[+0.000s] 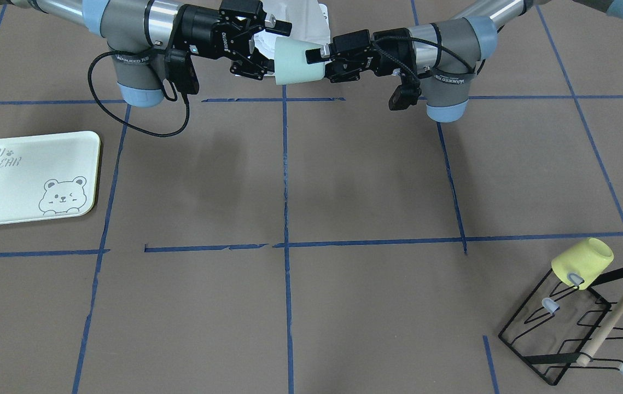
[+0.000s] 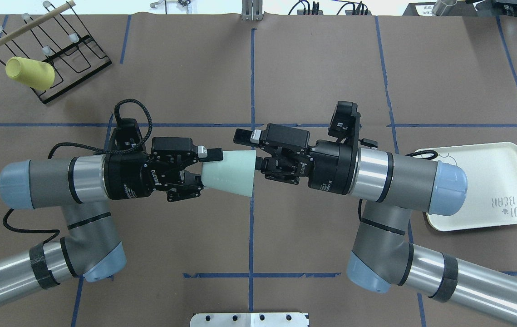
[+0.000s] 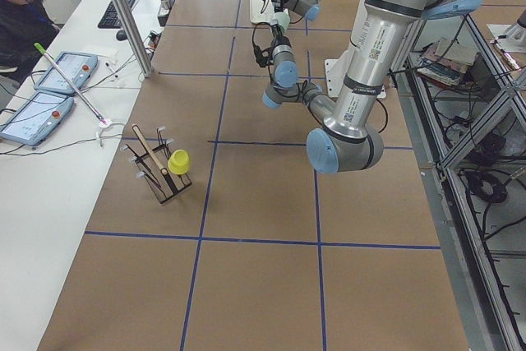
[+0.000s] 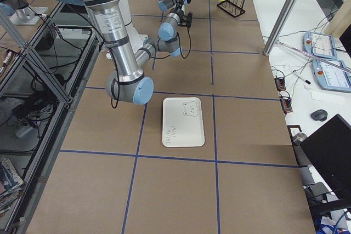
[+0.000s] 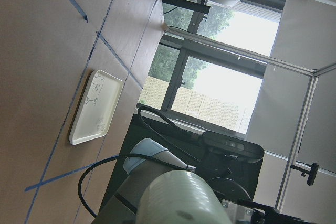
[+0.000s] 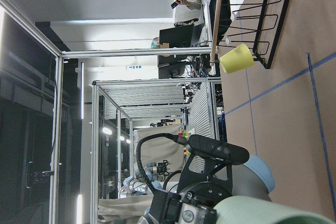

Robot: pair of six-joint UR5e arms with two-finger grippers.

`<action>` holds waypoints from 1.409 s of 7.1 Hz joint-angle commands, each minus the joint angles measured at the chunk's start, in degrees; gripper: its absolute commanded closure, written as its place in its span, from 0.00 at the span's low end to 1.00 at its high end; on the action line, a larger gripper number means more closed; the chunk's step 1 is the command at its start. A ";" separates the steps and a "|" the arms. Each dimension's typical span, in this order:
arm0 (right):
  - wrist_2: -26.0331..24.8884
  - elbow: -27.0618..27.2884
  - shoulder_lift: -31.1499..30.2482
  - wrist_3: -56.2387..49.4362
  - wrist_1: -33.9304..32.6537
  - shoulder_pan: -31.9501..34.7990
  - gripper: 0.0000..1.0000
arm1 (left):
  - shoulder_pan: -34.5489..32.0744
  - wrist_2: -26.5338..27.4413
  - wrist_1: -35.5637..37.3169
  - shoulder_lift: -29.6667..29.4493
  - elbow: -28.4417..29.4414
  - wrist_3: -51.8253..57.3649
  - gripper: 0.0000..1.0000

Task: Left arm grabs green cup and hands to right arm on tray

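Centrally, the left fingers [image 2: 213, 155] are clamped on the narrow base end of the green cup [image 2: 231, 175], one finger along its upper side and the other at its lower edge as the overhead view shows it. The cup lies on its side in the air above the table [image 2: 331, 68], just over the blue tape line [image 2: 252, 81] that runs down the middle. Its base points to the left arm [image 2: 49, 179] and its wide mouth to the right arm [image 2: 399, 179].

The right fingers [image 2: 242, 135] are spread apart at the mouth end. One reaches past the rim on the far side and the other sits just beside the rim. Whether either touches the cup I cannot tell, but they are not closed on it. The two wrists face each other, roughly level, with only the cup between them.

Further out, the tray [image 2: 476, 181] lies flat on the table on the robot's right, well apart from the cup, and the right arm's wrist joint overlaps its inner edge in the overhead view. At the far left corner of the table a yellow cup [image 2: 29, 72] hangs tilted on a peg of a black wire rack [image 2: 72, 50], which carries a wooden rod [image 2: 27, 27] across its top.
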 commanded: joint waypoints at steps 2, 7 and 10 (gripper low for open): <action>-0.01 0.00 -0.06 -0.35 -0.04 -0.31 0.67 | 0.01 0.00 -0.05 -0.12 0.00 0.00 0.91; 0.08 0.00 -0.59 -0.44 0.05 -0.67 0.74 | 0.01 0.00 -0.05 -0.03 0.00 0.00 0.91; 0.08 0.00 -0.76 -0.44 -0.13 -1.02 0.77 | 0.01 0.00 -0.05 -0.03 0.00 0.00 0.90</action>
